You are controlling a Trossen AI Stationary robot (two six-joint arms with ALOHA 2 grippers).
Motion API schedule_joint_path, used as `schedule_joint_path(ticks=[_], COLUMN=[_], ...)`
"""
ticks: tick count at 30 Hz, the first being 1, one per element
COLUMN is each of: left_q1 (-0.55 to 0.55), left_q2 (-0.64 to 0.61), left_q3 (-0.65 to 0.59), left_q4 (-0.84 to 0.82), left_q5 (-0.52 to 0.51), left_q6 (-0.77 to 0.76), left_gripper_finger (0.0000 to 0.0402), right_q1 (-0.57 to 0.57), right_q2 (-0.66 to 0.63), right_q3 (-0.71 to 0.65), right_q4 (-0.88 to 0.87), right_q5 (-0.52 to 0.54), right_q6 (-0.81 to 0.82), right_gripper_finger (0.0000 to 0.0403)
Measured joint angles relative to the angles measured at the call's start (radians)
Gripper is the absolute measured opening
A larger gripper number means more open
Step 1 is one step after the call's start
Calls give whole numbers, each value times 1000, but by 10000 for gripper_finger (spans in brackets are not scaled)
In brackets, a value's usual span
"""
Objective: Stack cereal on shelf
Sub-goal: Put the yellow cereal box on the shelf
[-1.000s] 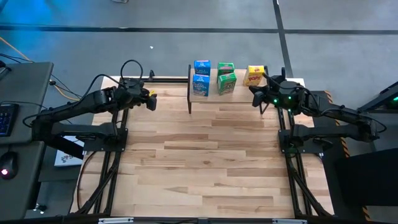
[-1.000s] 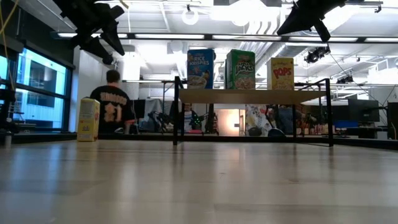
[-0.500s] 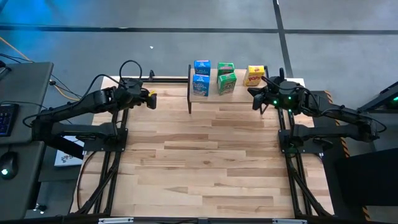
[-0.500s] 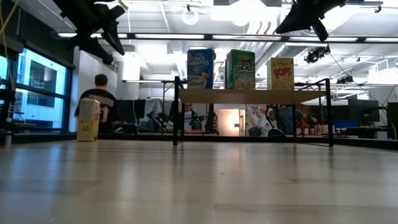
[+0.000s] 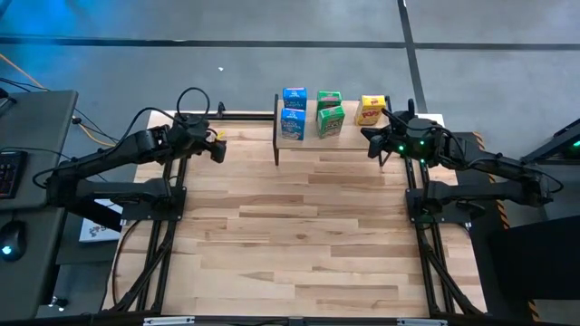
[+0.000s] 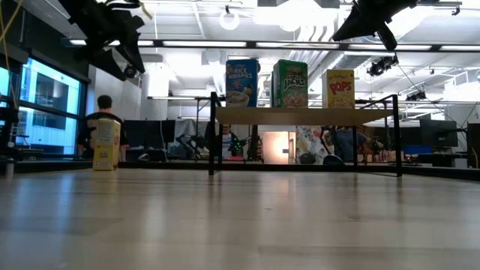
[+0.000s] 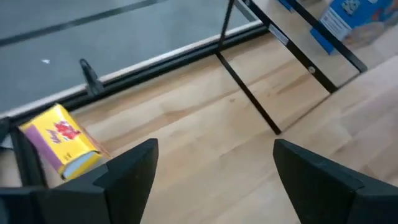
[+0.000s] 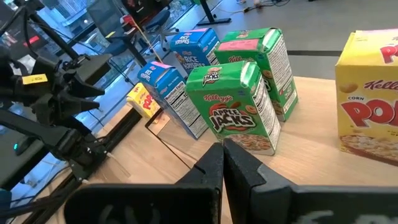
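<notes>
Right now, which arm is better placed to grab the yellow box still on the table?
Probably left. Its open claw hovers right over the yellow box, while the shut right claw waits by the shelf.

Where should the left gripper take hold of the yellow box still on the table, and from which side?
Across its two broad faces, coming from above. The yellow box stands upright on the table, clear of the shelf, with the open left gripper already over it.

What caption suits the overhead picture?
Five cereal boxes on the shelf; the last yellow box waits below the left gripper.
</notes>
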Motion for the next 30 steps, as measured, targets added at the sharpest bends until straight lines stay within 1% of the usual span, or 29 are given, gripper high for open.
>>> schedule_joint_path(ticks=[4,6,9,11,13,15,19,24,30], left_q1=[0,0,0,10,50,118,230,321,374], left_q2=[0,0,5,14,28,48,102,161,218], left_q3=[0,0,0,0,12,42,88,66,0], left_q4=[-14,-16,-12,-1,-24,-76,-161,-153,-87], left_q5=[63,76,57,9,-36,-43,-45,-46,-46], left_q6=[-4,10,6,-45,-107,-139,-147,-209,-315], left_gripper_finger=[310,310,310,310,310,310,310,310,310], right_q1=[0,0,0,0,0,0,0,0,0], right_q2=[0,0,0,0,0,0,0,0,0], right_q3=[0,0,0,0,0,0,0,0,0], right_q4=[1,4,6,7,7,8,8,8,8], right_q5=[7,20,41,49,50,49,50,85,92], right_q6=[35,56,77,76,78,79,76,75,67], right_gripper_finger=[0,0,0,0,0,0,0,0,0])
